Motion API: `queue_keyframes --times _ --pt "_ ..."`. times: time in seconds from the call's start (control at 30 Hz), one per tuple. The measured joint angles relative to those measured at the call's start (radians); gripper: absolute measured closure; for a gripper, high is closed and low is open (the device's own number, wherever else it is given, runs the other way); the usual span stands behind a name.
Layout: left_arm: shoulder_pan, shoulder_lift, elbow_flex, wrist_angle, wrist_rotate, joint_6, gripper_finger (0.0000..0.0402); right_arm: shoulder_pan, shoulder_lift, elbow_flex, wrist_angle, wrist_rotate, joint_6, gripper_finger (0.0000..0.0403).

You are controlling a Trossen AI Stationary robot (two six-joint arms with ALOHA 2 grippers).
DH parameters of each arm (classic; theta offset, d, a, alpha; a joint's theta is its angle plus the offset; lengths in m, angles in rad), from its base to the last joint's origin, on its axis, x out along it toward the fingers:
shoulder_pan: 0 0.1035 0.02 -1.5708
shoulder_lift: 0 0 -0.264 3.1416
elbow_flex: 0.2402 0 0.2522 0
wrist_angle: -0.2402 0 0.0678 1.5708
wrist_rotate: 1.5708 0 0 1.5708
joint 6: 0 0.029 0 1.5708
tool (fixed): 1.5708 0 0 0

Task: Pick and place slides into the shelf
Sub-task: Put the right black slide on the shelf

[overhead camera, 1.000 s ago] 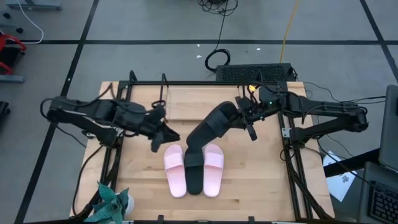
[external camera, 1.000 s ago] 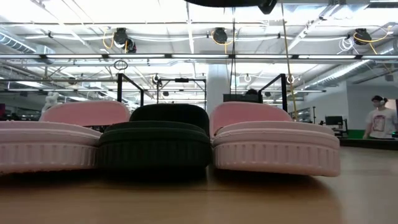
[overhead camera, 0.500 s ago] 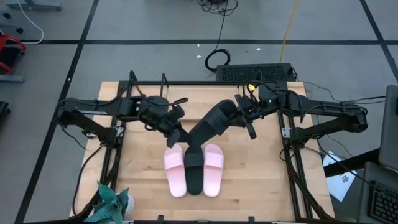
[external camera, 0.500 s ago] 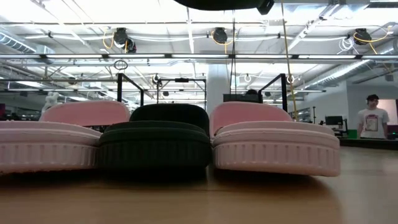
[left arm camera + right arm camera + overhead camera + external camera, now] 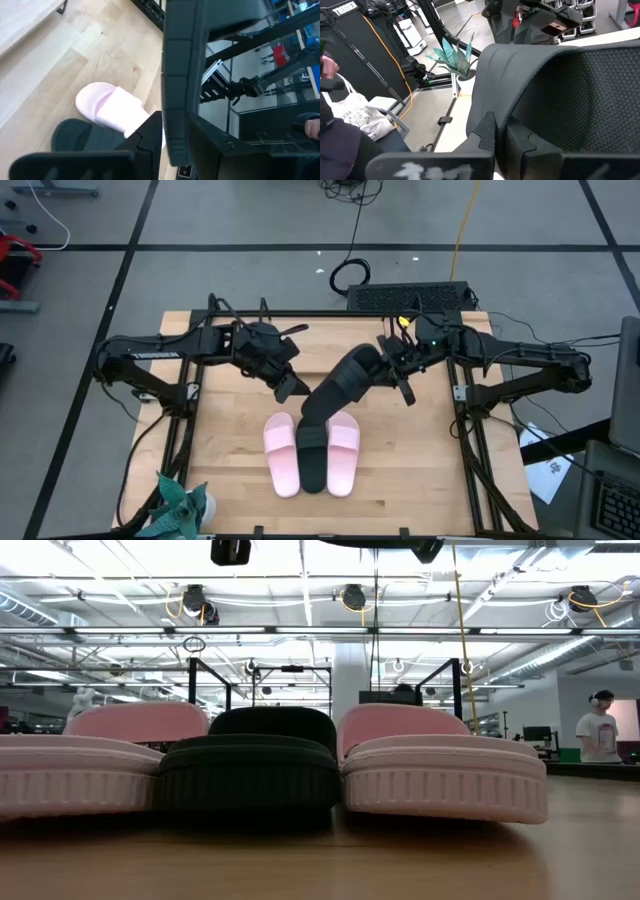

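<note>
Left gripper (image 5: 284, 387) has lowered; right gripper (image 5: 392, 370) holds black slide (image 5: 340, 386).

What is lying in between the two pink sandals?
A black slide sandal lies between the two pale pink slide sandals, touching both. The high and low views show it.

Bright, even overhead light; ceiling strip lamps (image 5: 300, 575) glare across frame top; pale wooden tabletop (image 5: 320, 860) foreground blurred.

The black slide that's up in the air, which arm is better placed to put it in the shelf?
The right arm. Its tool is shut on the black slide, held above the three slides on the table. The shelf lies just beyond it. The left tool has the held slide's edge between its fingers.
</note>
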Motion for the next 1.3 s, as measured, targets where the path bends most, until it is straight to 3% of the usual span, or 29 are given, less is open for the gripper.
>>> queue_keyframes --times 1.3 --pt "0.001 0.000 -0.024 0.060 -0.001 -0.021 0.0315 -0.027 0.000 -0.002 0.055 0.008 -0.023 0.0403"
